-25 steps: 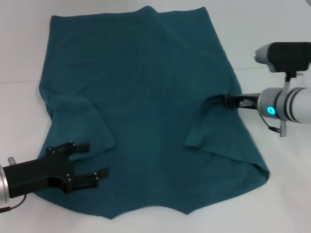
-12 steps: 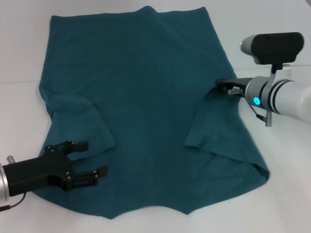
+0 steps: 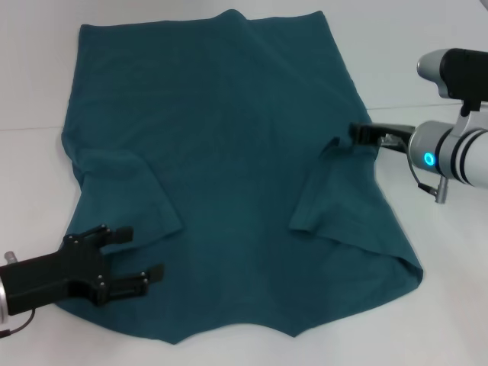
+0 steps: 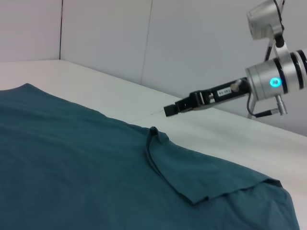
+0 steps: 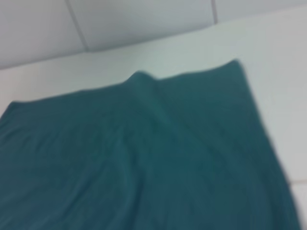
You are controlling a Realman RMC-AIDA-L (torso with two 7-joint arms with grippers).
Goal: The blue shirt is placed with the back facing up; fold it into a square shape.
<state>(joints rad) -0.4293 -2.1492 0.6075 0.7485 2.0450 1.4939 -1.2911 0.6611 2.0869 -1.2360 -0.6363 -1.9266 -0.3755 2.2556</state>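
So the blue shirt (image 3: 229, 168) was spread flat across the white table (image 3: 30, 191), back up, with both sleeves already flipped inward onto the body. That hadn't yet got you straight side edges for the square. Your left gripper (image 3: 133, 259) sat down at about 8 o'clock over the shirt's near corner, fingers spread apart and holding nothing, probably staged to grab that edge. Your right gripper (image 3: 358, 136) was out at 3 o'clock, tips right at the folded sleeve's crease. From the left wrist view it hung just above the cloth; I honestly couldn't tell if it was open or pinched.
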